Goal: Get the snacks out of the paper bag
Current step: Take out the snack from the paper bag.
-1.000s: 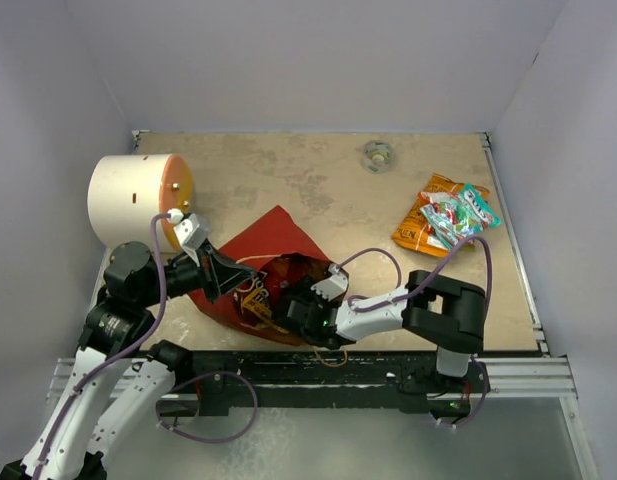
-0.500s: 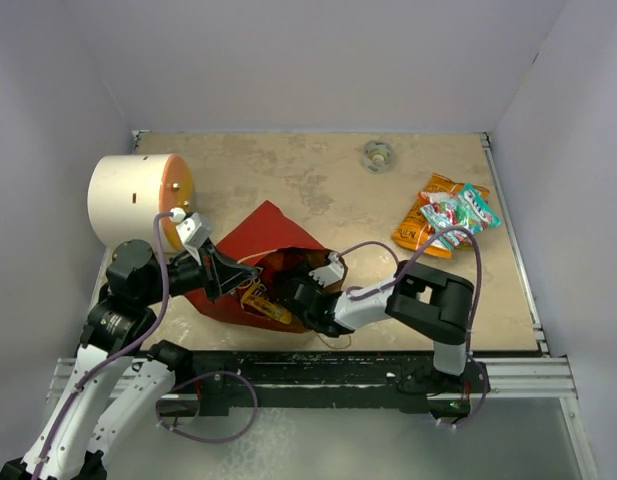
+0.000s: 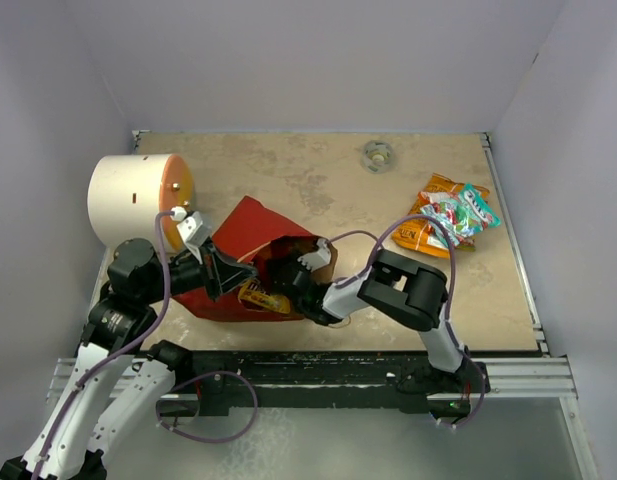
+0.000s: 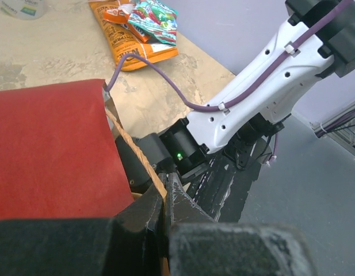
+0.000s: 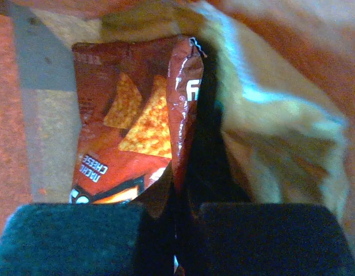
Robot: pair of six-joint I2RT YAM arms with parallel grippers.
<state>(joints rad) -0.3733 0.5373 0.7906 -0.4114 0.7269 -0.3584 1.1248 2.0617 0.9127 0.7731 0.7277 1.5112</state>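
The red paper bag (image 3: pixel 240 240) lies on its side with its mouth toward the right arm; it also shows in the left wrist view (image 4: pixel 50 144). My left gripper (image 3: pixel 231 275) (image 4: pixel 165 177) is shut on the bag's twisted handle (image 4: pixel 131 146). My right gripper (image 3: pixel 288 275) (image 5: pixel 180 198) is inside the bag, shut on the edge of a red nacho-cheese snack packet (image 5: pixel 122 138). The bag's own crinkly brown paper lies beside it. An orange packet (image 3: pixel 260 297) shows in the bag's mouth. Orange and teal packets (image 3: pixel 445 215) (image 4: pixel 137 26) lie on the table at the right.
A white cylinder with an orange end (image 3: pixel 138 200) stands just left of the bag. A small round clear object (image 3: pixel 376 155) sits at the back. Purple walls close in the table on three sides. The right arm (image 4: pixel 252 86) reaches across the near edge.
My right gripper has pushed leftward, deeper into the bag, with its arm folding in. The bag has shifted a little up and left. The left gripper keeps its hold.
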